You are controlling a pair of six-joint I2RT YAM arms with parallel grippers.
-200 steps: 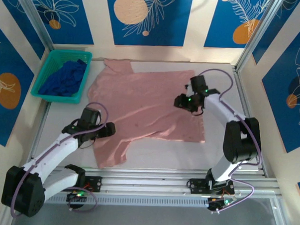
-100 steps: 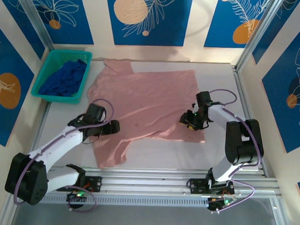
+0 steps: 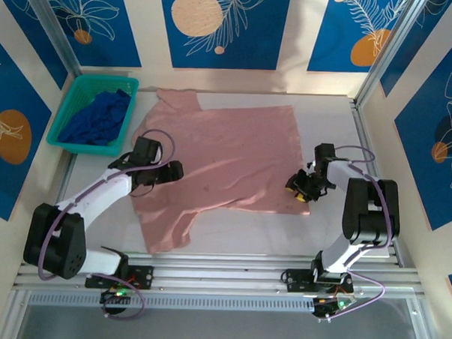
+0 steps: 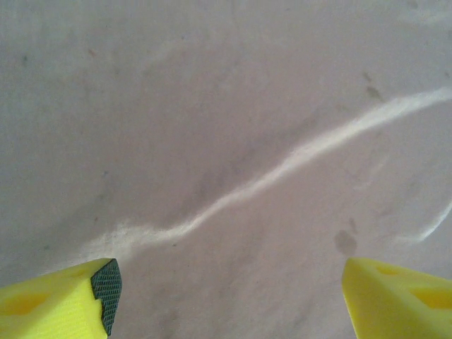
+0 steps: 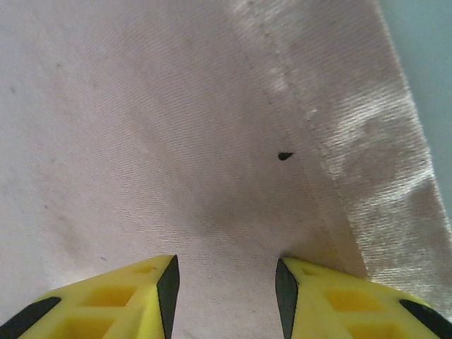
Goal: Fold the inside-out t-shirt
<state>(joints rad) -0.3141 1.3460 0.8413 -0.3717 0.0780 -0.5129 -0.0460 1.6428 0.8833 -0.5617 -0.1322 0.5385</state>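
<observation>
The inside-out t-shirt (image 3: 227, 151) lies spread out, pink, across the middle of the desk (image 3: 246, 232). My left hand (image 3: 176, 170) hangs over its left side, fingers spread wide. My right hand (image 3: 295, 187) sits at the hem by the near right corner, fingers partly apart with cloth between them. A dark speck (image 5: 284, 156) marks the fabric beside the stitching.

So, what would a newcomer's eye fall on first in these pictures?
The pink t-shirt, spread out across the middle of the table, strikes first. Next comes the teal basket at the far left corner, holding a dark blue garment. Both arms reach onto the shirt, the left arm from its left side and the right arm near its right edge, both with jaws open.
</observation>
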